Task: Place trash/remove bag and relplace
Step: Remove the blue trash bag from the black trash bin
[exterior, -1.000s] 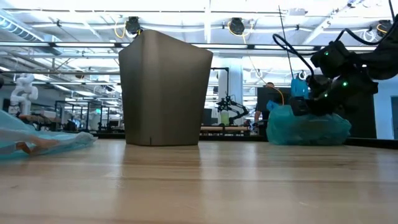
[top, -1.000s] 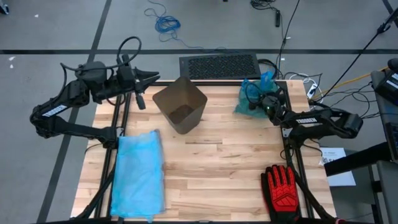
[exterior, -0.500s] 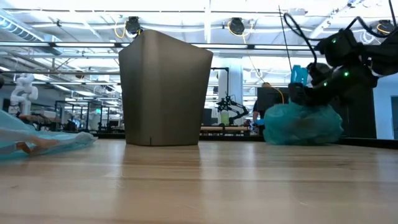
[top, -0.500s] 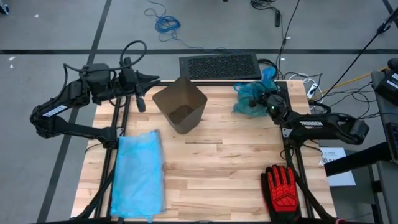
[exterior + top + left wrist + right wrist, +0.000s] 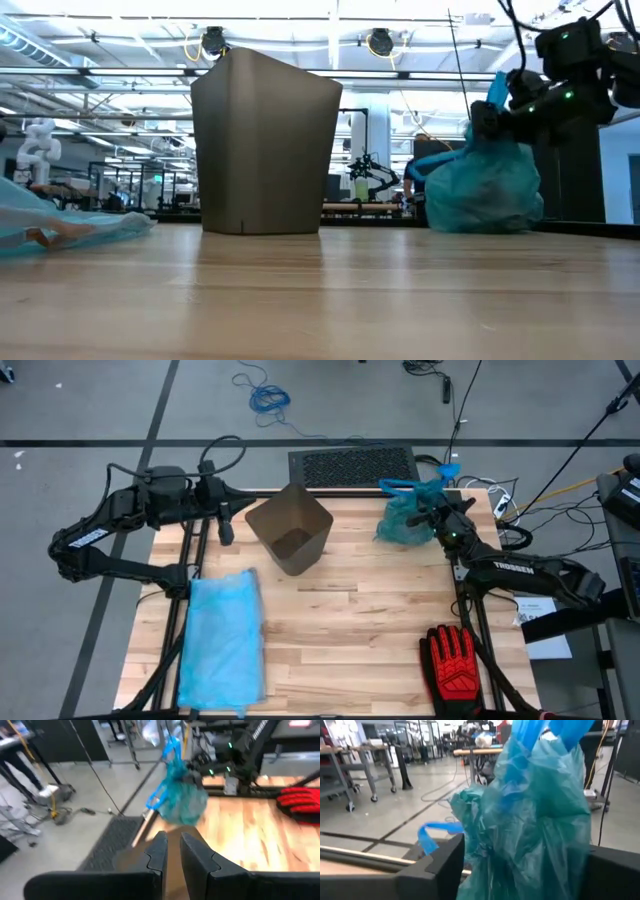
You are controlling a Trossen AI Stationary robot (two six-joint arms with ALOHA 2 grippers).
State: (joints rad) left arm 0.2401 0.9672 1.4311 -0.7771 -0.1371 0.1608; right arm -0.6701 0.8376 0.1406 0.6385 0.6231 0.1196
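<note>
At table's far right corner: right gripper (image 5: pixel 437 520), fingers (image 5: pixel 445 857) spread wide either side of the filled blue bag (image 5: pixel 405 520); whether they touch it cannot be told. Bag rests upright on the table (image 5: pixel 340 630). Left gripper (image 5: pixel 240 503), fingers narrowly parted and empty, held beside the brown bin (image 5: pixel 289 528).

The right hand (image 5: pixel 440 517) has risen at the desk's far right edge, staying at the tied blue trash bag (image 5: pixel 405 518), and its fingers (image 5: pixel 442 860) now stand spread on either side of the bag. The bag, slumped low a second ago, now stands taller, its knot (image 5: pixel 497 88) raised. The left hand (image 5: pixel 228 520) has sunk slightly beside the bin.
</note>
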